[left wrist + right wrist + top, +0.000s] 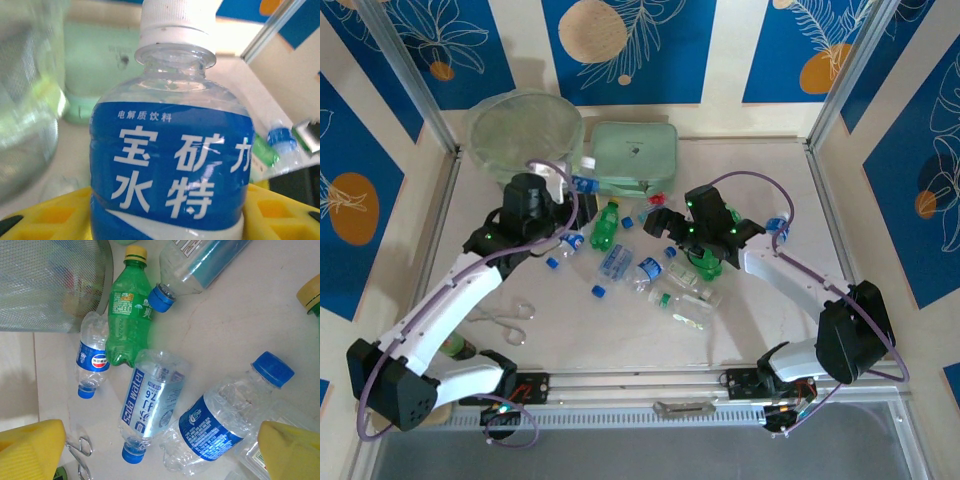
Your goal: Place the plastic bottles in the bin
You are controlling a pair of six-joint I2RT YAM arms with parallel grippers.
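the left gripper (167,215) is closed on a clear bottle (170,165) with a blue label and a white cap, which is clamped low on its body between the yellow fingers. in the top view this bottle is held just beside the bin (485,150), near its right rim and not yet over the opening. the right gripper (160,455) is spread wide with nothing between its fingers, above the loose plastic bottles (650,275) scattered mid-table.

the chief risk is judged to be a release made too early. the bottle could strike the rim and be dropped onto the mint-green case (635,155) just beside the bin. because it is gripped low, with its upper part free (and it looks empty, so light and easily squashed), it could also tilt or slip in the grip.

on the right, the bottles lie crowded. a soda-water bottle (150,405) is pressed against a green bottle (127,322), so two could be caught at once, or one nudged and sent rolling. the scissors (510,318) near the left arm could be snagged on a low sweep.

the table (620,345) is pale and smooth, so round bottles can be expected to roll on it. it is enclosed by a metal frame and by walls (620,40) with blue panels printed with white leaves and orange discs.
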